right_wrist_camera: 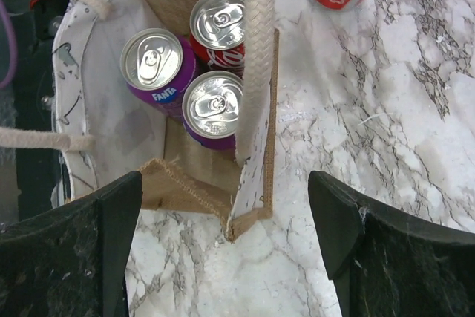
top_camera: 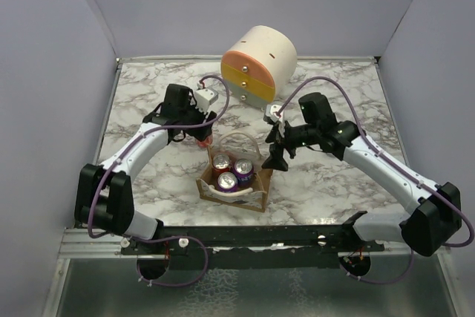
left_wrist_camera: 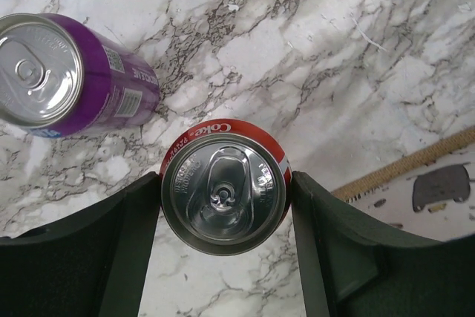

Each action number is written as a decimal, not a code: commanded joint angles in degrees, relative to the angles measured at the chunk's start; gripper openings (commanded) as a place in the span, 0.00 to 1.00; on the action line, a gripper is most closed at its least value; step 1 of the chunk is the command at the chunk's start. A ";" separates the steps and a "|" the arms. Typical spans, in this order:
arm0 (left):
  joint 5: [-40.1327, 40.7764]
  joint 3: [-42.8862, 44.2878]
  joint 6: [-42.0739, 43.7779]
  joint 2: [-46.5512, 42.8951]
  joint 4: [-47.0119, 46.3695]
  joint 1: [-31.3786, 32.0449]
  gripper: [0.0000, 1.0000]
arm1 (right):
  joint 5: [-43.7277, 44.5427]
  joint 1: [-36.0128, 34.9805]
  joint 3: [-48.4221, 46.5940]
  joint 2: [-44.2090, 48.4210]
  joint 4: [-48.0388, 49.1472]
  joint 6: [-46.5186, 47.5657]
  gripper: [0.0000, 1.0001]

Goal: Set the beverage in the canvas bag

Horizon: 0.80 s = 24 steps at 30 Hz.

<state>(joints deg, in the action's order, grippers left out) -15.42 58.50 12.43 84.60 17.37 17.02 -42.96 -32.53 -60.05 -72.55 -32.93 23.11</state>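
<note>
A red cola can (left_wrist_camera: 224, 194) is held up off the marble, and my left gripper (left_wrist_camera: 225, 182) is shut on it, with both black fingers pressed to its sides. In the top view that gripper (top_camera: 202, 136) is just behind and left of the canvas bag (top_camera: 256, 191). The tan bag (right_wrist_camera: 111, 109) stands open with three cans inside: two purple (right_wrist_camera: 152, 64) (right_wrist_camera: 213, 107) and one red (right_wrist_camera: 217, 20). My right gripper (right_wrist_camera: 225, 183) hangs open over the bag's far right corner, gripping nothing. It is at the bag's right side in the top view (top_camera: 276, 155).
A second purple can (left_wrist_camera: 74, 76) stands upright close beside the red one. The round cream, orange and yellow drawer cabinet (top_camera: 258, 61) is at the back centre. A corner of the bag (left_wrist_camera: 415, 161) lies just right of my left gripper. White rope handles (right_wrist_camera: 256, 50) arch over the bag's opening.
</note>
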 commanded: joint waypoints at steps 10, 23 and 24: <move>-1.67 11.75 11.07 -16.56 19.05 0.36 0.00 | 18.92 -9.13 1.77 -5.60 10.23 -12.25 0.97; -23.13 30.49 26.93 -22.19 51.29 0.39 0.00 | 24.51 -9.08 3.76 -0.22 3.86 -5.39 0.94; -25.27 30.68 27.87 -22.10 52.84 0.43 0.00 | 24.32 -9.04 4.25 0.43 3.82 -4.72 0.94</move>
<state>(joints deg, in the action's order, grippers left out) -27.70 85.34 33.17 64.31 59.90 17.12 -20.58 -41.56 -56.29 -74.81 -26.41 14.55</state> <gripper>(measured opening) 0.666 0.945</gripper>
